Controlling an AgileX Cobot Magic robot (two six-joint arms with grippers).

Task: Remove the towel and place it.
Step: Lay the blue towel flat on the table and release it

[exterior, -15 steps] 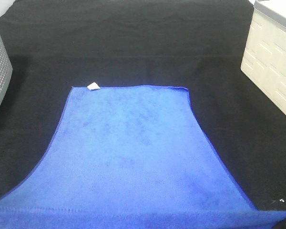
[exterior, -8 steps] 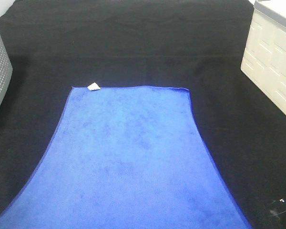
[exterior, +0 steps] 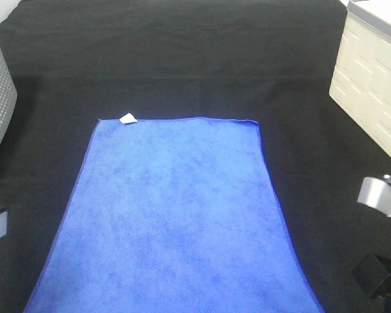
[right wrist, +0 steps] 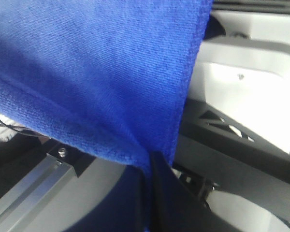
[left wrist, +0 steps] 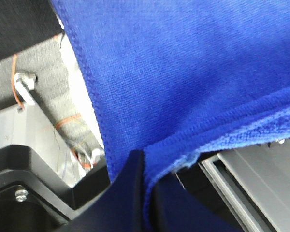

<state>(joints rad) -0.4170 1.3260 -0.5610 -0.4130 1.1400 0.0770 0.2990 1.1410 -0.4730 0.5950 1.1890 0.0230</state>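
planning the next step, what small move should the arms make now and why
Probably lower both corners together, evenly: left gripper and right gripper are each shut on a near towel corner, while the far edge with the white tag lies flat on the black cloth.

The towel (exterior: pixel 176 215) is a bright royal-blue plush rectangle with stitched edges. It lies spread open at the centre of the black cloth (exterior: pixel 182 59), far edge straight, near end beyond view. A white tag (exterior: pixel 128 119) marks its far-left corner.
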